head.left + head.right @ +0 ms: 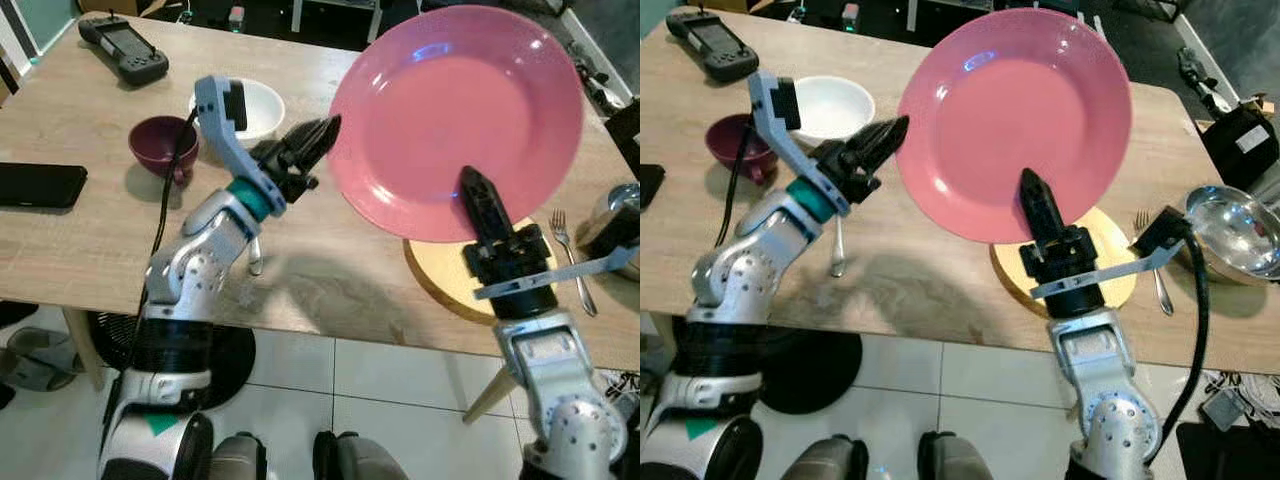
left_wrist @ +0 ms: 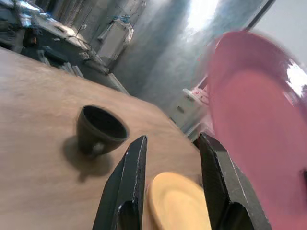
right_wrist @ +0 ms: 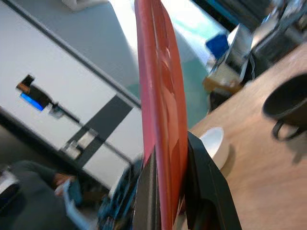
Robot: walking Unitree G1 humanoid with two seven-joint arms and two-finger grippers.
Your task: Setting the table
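Observation:
My right gripper (image 1: 472,190) is shut on the lower rim of a large pink plate (image 1: 450,110), holding it tilted up above the table. In the right wrist view the plate's edge (image 3: 160,96) runs between the two fingers. Below it a round yellow mat (image 1: 440,275) lies near the table's front edge, with a fork (image 1: 570,255) to its right. My left gripper (image 1: 325,132) stands open just left of the plate's rim, nothing between its fingers. A spoon (image 1: 837,250) lies on the table under the left arm.
A white bowl (image 1: 262,105) and a maroon cup (image 1: 160,145) stand behind the left arm. A steel bowl (image 1: 1235,232) sits at the far right. A game controller (image 1: 125,45) lies at the back left, a black phone (image 1: 40,185) at the left edge.

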